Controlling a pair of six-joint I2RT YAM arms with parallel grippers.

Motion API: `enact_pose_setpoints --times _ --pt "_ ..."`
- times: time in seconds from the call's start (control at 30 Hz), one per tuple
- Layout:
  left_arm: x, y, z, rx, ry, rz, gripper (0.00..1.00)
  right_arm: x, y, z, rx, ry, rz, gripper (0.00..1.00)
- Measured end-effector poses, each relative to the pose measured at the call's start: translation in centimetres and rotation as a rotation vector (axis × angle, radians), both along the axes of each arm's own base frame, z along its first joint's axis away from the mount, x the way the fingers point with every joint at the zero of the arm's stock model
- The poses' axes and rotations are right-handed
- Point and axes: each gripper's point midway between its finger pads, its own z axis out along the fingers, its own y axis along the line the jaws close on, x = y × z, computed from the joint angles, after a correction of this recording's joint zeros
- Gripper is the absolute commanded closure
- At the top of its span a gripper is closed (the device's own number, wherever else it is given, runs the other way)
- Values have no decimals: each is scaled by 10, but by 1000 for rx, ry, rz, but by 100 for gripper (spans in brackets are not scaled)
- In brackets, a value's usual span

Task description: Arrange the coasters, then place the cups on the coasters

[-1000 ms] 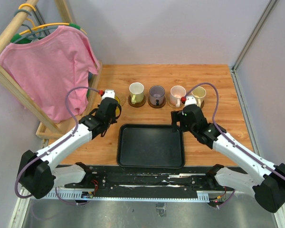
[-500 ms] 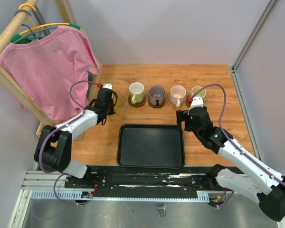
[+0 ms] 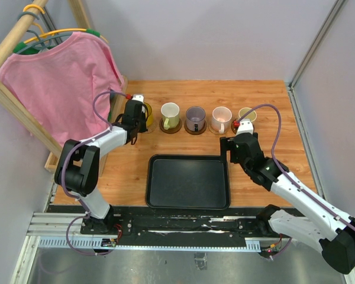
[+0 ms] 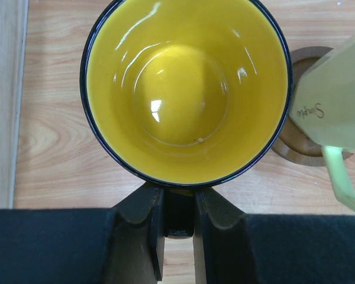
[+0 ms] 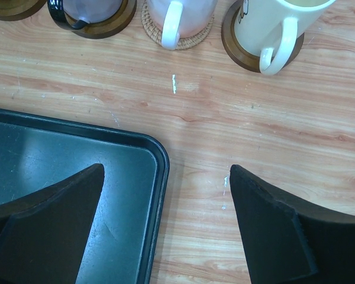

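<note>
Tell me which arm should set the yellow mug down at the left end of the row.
Left. The left hand is shut on the yellow mug at its handle, so it likely only needs to lower and release. The right hand hangs open and empty over the black tray corner, away from that mug.

cups (image 3: 195, 116) in row, on coasters (image 3: 195, 131) — tray (image 3: 187, 180) before

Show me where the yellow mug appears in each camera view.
Top external: the yellow mug is at the far left end of the mug row.
Left wrist: the mug fills the upper frame.
Right wrist: not in it.
Shared landmark: the pale green mug just right of it, in the top and left wrist views.
</note>
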Motion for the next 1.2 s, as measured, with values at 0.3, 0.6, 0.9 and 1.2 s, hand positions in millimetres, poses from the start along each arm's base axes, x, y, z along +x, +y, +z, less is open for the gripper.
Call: enact_pose_setpoints --times 0.3,0.6,0.9,1.2 --pt "3 3 -15 -13 28 1 99 0 0 -1 -4 4 -1 12" --pt "4 -2 -18 -33 30 -9 99 0 0 -3 -7 9 -1 12" --pt "5 -3 -19 -48 30 -2 100 0 0 -3 -7 8 -1 12" --pt "3 -3 -22 -48 36 1 99 0 0 -3 -6 9 -1 12"
